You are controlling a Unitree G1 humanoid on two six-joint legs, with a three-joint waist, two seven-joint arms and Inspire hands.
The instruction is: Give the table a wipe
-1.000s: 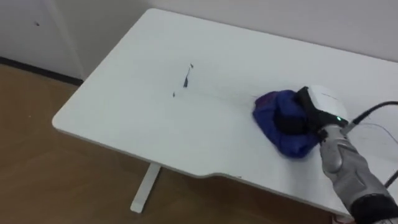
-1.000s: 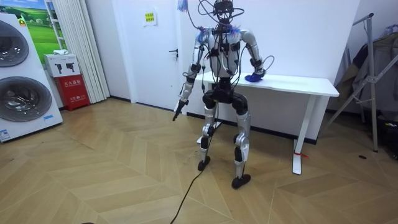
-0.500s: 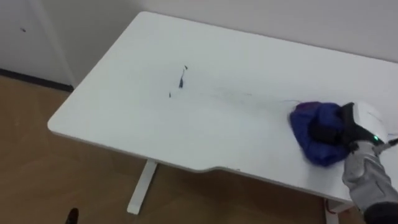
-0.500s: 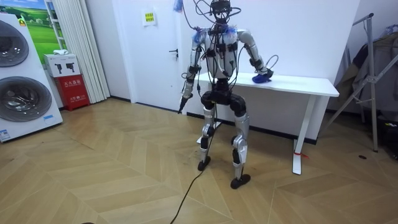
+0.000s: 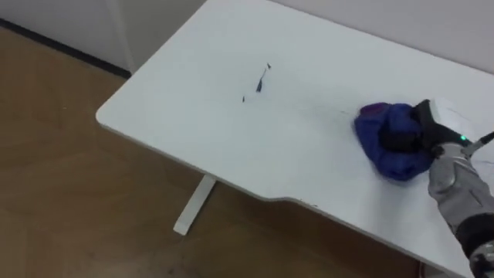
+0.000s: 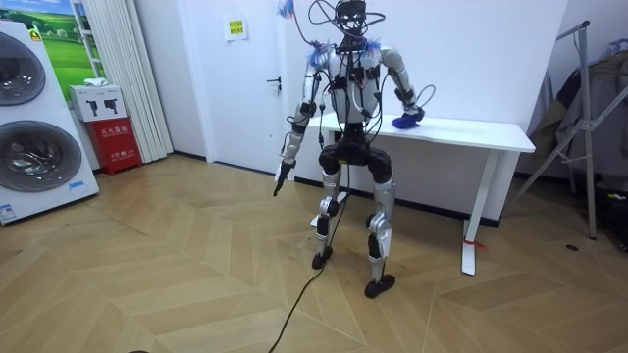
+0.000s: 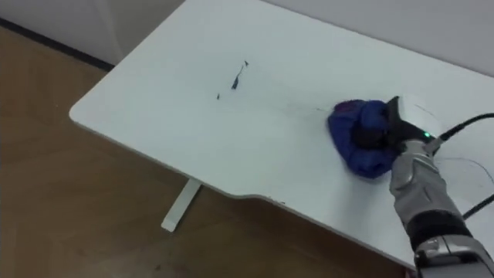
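The right hand, fingers curled round the bunched cloth, could sweep too short and miss the table's dark marks to its left.

Cloth on table — right of marks

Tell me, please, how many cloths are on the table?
1: a blue cloth, bunched on the white table toward the robot's right, gripped by its right hand. Another could lie hidden beneath it.
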